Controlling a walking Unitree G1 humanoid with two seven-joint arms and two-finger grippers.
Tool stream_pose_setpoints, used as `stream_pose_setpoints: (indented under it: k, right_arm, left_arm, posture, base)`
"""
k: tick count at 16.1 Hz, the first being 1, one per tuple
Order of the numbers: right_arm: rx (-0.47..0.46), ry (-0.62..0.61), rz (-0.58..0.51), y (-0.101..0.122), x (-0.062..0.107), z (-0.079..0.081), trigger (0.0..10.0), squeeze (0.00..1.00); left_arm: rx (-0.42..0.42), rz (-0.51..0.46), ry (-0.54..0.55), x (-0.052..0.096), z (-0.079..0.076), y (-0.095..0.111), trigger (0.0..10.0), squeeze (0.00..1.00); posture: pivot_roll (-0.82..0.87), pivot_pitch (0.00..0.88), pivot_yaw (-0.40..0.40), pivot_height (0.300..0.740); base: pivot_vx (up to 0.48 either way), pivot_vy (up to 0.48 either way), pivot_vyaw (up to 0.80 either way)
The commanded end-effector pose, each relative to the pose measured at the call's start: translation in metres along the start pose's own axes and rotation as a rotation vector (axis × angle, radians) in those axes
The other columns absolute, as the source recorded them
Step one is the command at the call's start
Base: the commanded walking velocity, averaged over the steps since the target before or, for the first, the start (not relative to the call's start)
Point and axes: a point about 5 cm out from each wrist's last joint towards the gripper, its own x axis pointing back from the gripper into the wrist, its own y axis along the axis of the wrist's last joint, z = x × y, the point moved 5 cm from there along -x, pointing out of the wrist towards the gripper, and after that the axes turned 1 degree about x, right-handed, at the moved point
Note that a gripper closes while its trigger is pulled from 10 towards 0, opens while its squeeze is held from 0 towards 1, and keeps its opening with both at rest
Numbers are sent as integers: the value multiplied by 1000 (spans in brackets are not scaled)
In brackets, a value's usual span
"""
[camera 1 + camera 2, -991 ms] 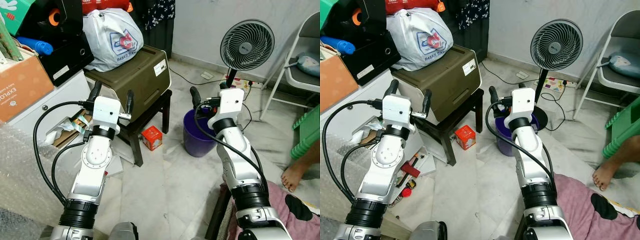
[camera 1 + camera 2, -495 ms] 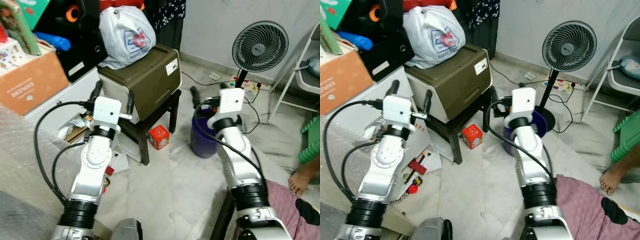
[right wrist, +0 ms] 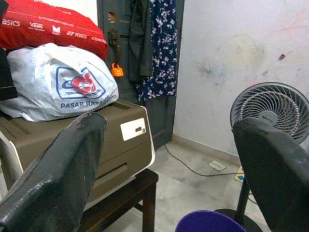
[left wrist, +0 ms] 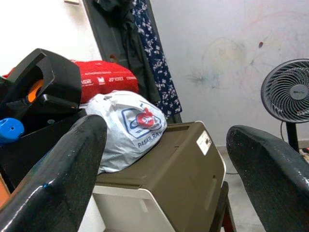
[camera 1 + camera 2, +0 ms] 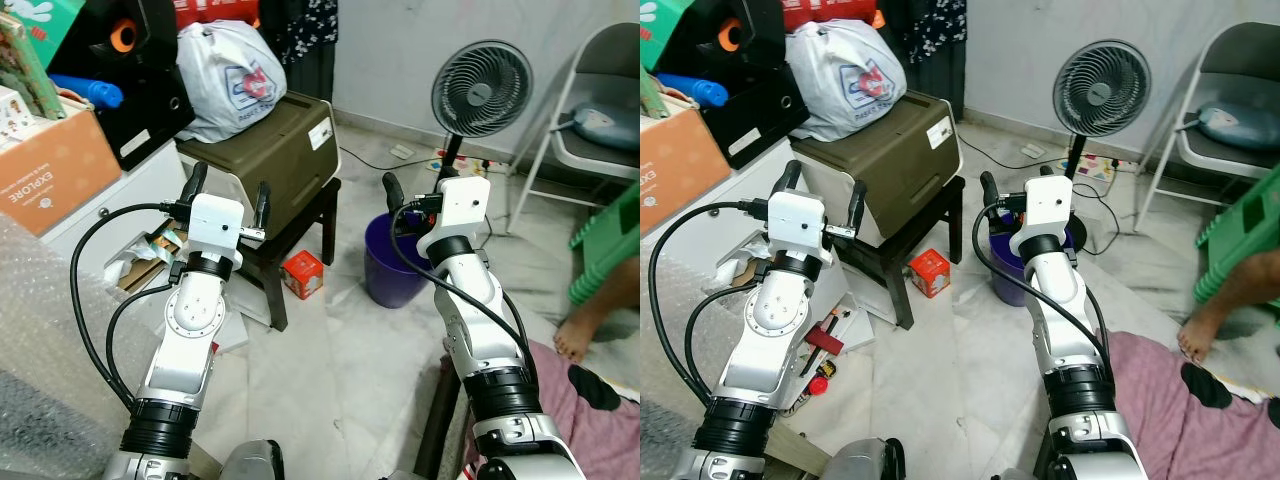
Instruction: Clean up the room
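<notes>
Hands: left hand (image 5: pixel 228 186), right hand (image 3: pixel 159 159) spread, empty; round purple bucket (image 5: pixel 392 260).

Your left gripper (image 5: pixel 227 187) and right gripper (image 5: pixel 416 189) show black fingers (image 4: pixel 63 179) with a visible sheen, on arms of glossy white with silver-grey joint sections. You see a crinkled white plastic bag (image 5: pixel 228 67) lying on an olive hard-plastic box (image 5: pixel 277 142) with a dull sheen, which sits on a dark wooden stool (image 5: pixel 290 249). The purple bucket (image 5: pixel 387 262) looks like smooth plastic. The floor (image 5: pixel 340 350) is pale polished marble-like tile. Bubble wrap (image 5: pixel 45 330) looks cloudy and dimpled.
</notes>
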Motion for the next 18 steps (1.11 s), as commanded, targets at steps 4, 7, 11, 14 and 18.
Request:
stream_pose_setpoints:
  k: [4,7,11,14,18]
  right_arm:
    - [4,-6,-17,5,-2,-2,10000,0]
    - [5,-6,-20,6,-4,-3,10000,0]
    - [7,-3,-21,6,-5,-2,10000,0]
    - [8,-3,-24,7,-6,-3,10000,0]
    - [14,-3,-24,7,-5,-3,10000,0]
  left_arm:
    - [-5,-16,1,-2,1,4,10000,0]
    - [-8,-24,-7,-3,1,6,10000,0]
    - [18,-12,1,-3,2,3,10000,0]
    - [14,-16,-1,-3,2,4,10000,0]
    - [-1,-24,-9,-3,1,6,10000,0]
  posture:
    - [29,0,2,740]
    - [29,0,1,740]
    - [32,0,-3,740]
    - [32,0,-3,740]
    - [30,0,0,740]
  base:
    - [0,0,0]
    - [0,0,0]
    - [0,0,0]
    - [0,0,0]
    - [0,0,0]
